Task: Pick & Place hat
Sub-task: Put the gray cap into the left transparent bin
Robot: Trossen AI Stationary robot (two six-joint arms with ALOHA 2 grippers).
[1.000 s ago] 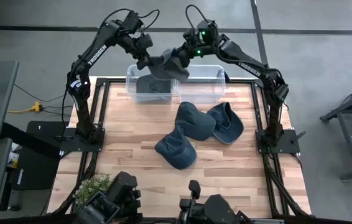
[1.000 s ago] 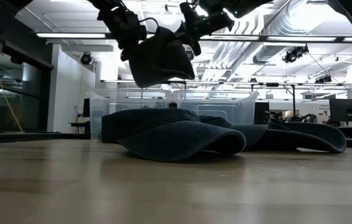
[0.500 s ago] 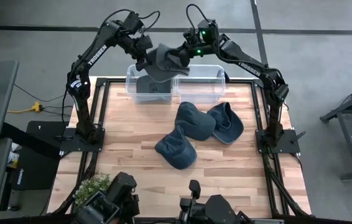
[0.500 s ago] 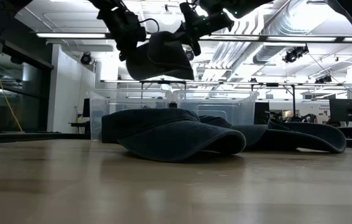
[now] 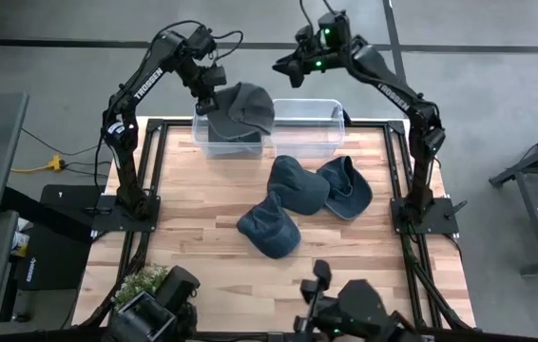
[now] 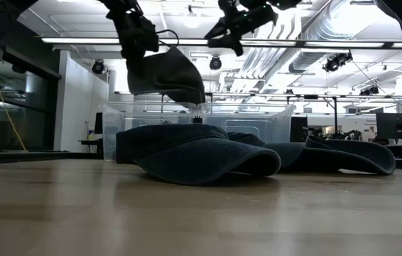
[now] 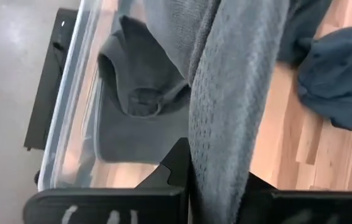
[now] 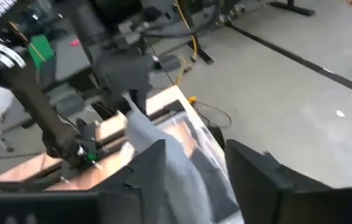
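A grey hat [image 5: 242,106] hangs in the air over the left end of a clear plastic bin [image 5: 318,106], with my left gripper [image 5: 216,94] shut on it. In the low view the hat [image 6: 167,75] droops below that gripper [image 6: 141,41]. Another dark hat [image 7: 132,99] lies inside the bin. My right gripper [image 5: 282,66] is open above the bin's far edge, apart from the hat, with nothing between its fingers [image 8: 148,171]. Three blue hats [image 5: 297,182] [image 5: 349,186] [image 5: 269,228] lie on the wooden table. My left gripper pinches a band of the grey hat's cloth [image 7: 221,146] between its two fingers [image 7: 177,167]; whether one layer or several, I cannot tell. The fingers come from the table's left, slanting down. The hat hangs slack below them, lifted clear above the bin.
The bin stands along the table's far edge. The three blue hats crowd the table's middle and right. Bare wood lies at the left [image 5: 193,199] and near [image 5: 345,275] parts. A small plant [image 5: 141,280] stands at the near left corner.
My right gripper has let go of the grey hat and drawn back up toward the far edge. The hat, held up between both grippers before, now hangs from my left gripper alone and has swung left over the bin's left end.
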